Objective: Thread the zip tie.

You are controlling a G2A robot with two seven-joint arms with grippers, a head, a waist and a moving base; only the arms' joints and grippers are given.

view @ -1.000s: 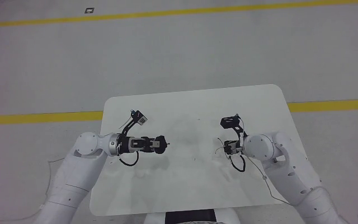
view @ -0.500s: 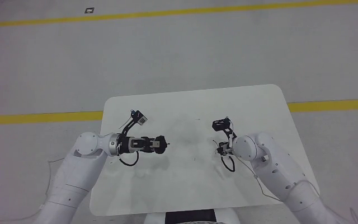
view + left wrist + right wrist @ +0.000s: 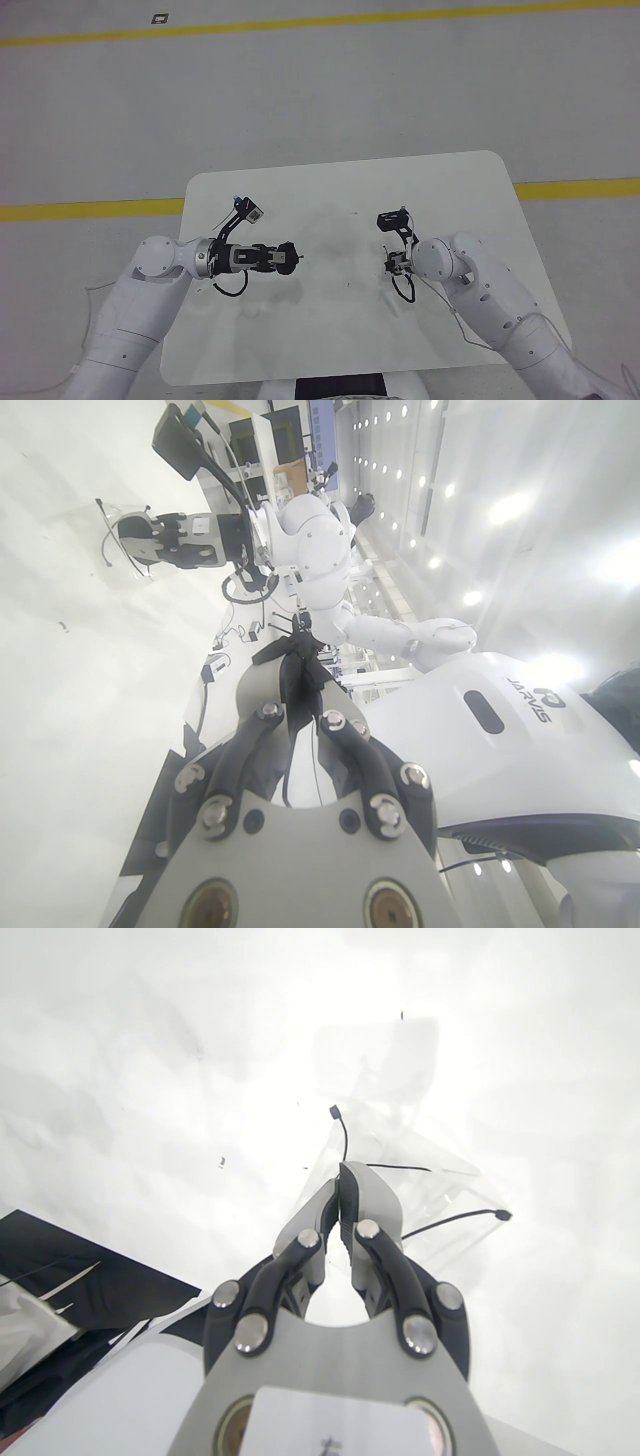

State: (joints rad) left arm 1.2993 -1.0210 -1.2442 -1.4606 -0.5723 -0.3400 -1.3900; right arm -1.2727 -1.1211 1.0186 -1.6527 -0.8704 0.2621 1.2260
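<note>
A: Found the zip tie (image 3: 345,1140) yet?

B: Seemingly inside a clear bag (image 3: 440,1188), held over the table (image 3: 450,190) by the right gripper (image 3: 340,1185), pressed shut on the film; black strand and head visible just beyond the fingertips.

A: And the left gripper (image 3: 300,680)?

B: Clamped on a black piece (image 3: 295,650), well apart from the bag; cannot tell what exactly.

A: Risks?

B: Probably gripping plastic rather than the tie itself, so likely to slide inside the film when pushed. Also easy to miss the small head with a curved, springy tail. Worth closing the gap slowly and keeping both ends level.
</note>
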